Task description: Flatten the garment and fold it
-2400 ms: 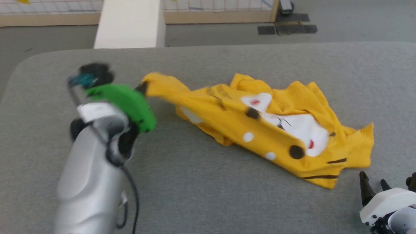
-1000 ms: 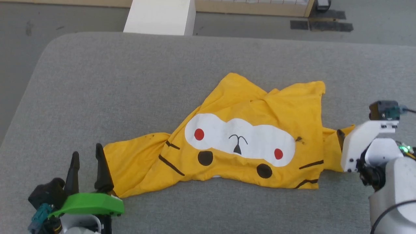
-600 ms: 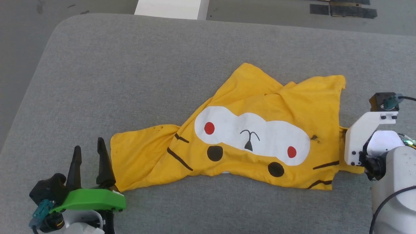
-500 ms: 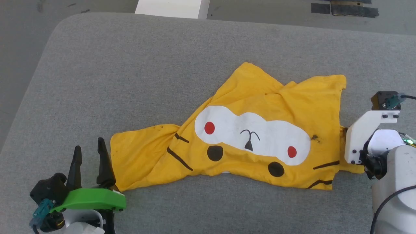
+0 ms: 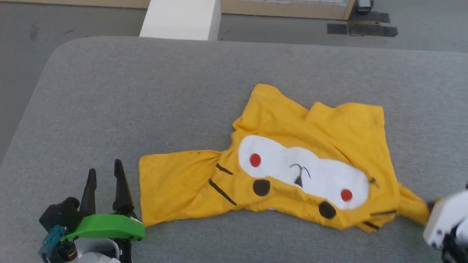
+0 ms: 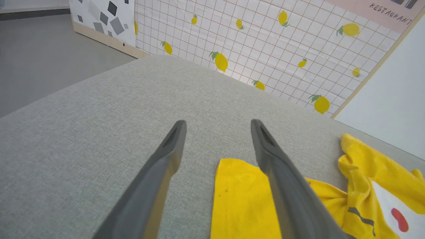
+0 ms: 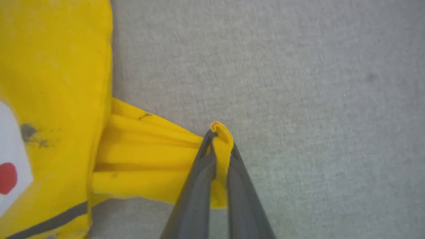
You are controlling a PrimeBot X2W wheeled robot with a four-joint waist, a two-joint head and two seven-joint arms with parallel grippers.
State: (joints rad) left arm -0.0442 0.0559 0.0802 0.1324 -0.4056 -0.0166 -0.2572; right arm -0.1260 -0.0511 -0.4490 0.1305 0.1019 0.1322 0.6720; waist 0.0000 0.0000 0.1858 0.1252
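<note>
The garment (image 5: 292, 153), a bright yellow T-shirt with a white face patch, red and black dots and black stripes, lies rumpled face up on the grey cushion (image 5: 146, 91). Its left sleeve (image 5: 172, 182) is spread flat; the right sleeve (image 7: 149, 156) is bunched into folds. My right gripper (image 7: 220, 139) is shut on the end of that bunched sleeve, a fold of yellow cloth pinched between its fingers. In the head view its white housing (image 5: 444, 219) sits at the garment's lower right. My left gripper (image 5: 104, 175) stands open just left of the left sleeve (image 6: 239, 199), holding nothing.
The grey cushion has rounded far corners, with grey floor (image 5: 36, 22) beyond them. A white block (image 5: 181, 20) stands behind the far edge. A lemon-patterned tiled wall (image 6: 265, 43) rises past the cushion in the left wrist view.
My right gripper has shut on the right sleeve's end and drawn it toward the lower right, dragging the garment that way. The left gripper stays open beside the left sleeve. The head camera has shifted.
</note>
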